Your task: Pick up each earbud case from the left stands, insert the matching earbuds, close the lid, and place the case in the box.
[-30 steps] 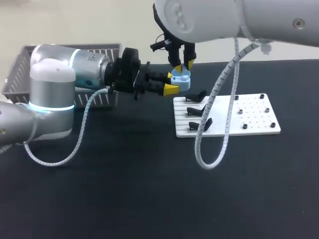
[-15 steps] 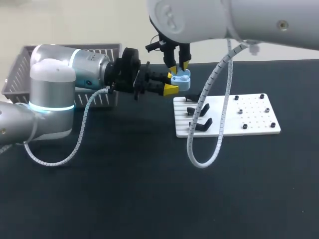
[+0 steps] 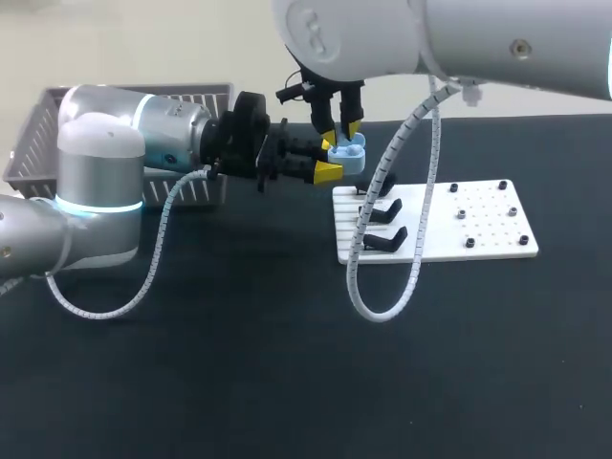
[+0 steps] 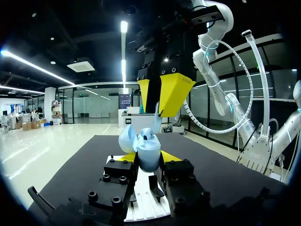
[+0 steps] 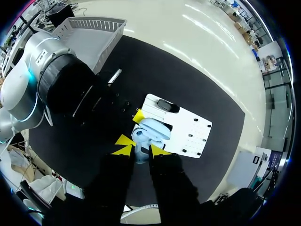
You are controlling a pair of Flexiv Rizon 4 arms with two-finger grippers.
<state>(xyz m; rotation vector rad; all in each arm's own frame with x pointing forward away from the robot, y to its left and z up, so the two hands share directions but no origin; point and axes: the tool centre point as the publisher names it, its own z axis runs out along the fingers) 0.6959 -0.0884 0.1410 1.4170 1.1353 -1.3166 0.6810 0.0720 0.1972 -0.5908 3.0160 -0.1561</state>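
Over the last second the right arm has swung toward 9 o'clock in the head view. Its claw point(image 3: 338, 133) slid that way and dipped a little, so it now hangs straight over the case point(image 3: 348, 153). The cable point(image 3: 382, 287) loop trailed along with it. The left arm and the case have not moved. I judge this a fine alignment for seating an earbud: the lid is open and the case has not reached the basket point(image 3: 38, 143).

The left claw point(image 4: 146, 158) is clamped on the case from both sides, holding it in the air just off the board point(image 3: 497, 239) at its 10 o'clock corner. The right claw point(image 4: 159, 96) grips a small pale-blue piece.

The case is glossy pale-blue plastic, rounded like a pebble, and looks slick, with its lid hinged up. The board is a flat white rectangle, matt and drilled with small holes. It carries dark studs and angular black stands point(image 3: 382, 239). The basket, at 9 o'clock, is grey slatted plastic with flared walls. The bench point(image 3: 287, 382) is matt black and the cable is a ribbed white spiral.
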